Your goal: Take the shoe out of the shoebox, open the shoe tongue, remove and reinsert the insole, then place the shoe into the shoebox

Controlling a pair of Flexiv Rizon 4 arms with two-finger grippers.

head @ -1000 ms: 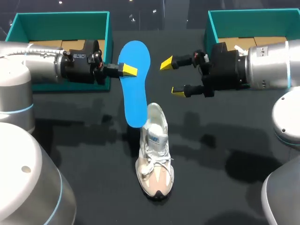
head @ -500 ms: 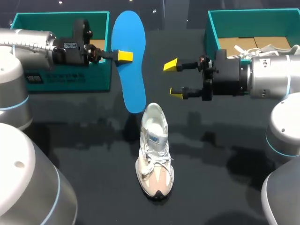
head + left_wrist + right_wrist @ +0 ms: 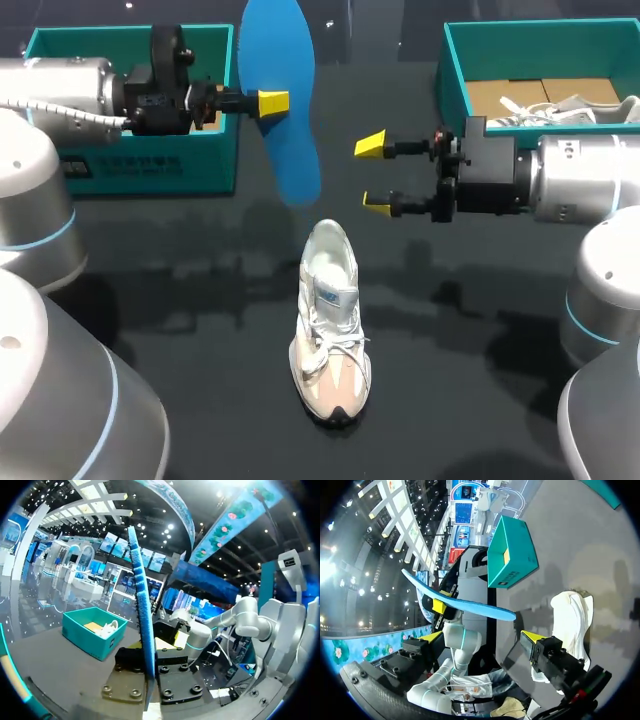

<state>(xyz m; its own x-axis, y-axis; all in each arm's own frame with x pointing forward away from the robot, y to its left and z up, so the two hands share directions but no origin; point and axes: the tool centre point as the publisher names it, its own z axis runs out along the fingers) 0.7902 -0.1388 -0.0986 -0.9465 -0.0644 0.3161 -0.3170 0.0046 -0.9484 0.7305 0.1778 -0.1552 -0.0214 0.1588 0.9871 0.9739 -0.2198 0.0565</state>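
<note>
A white and beige shoe [image 3: 330, 320] stands on the black table, toe toward me. My left gripper [image 3: 272, 102] is shut on a blue insole [image 3: 285, 120], holding it upright in the air beyond the shoe's heel and clear of it. In the left wrist view the insole [image 3: 142, 615] runs edge-on between the fingers of the left gripper [image 3: 150, 690]. My right gripper [image 3: 375, 174] stands open and empty to the right of the insole. In the right wrist view the right gripper [image 3: 481, 636] faces the insole [image 3: 465, 605], with the shoe [image 3: 572, 620] beside it.
A teal shoebox [image 3: 130, 165] stands at the back left behind my left arm. A second teal shoebox [image 3: 452, 70] at the back right holds another white shoe [image 3: 575, 105]. Bare black table surrounds the shoe.
My left arm has lifted the insole up and away from the shoe's opening, so its lower end now hangs clear. The right gripper has shifted slightly, still open.
</note>
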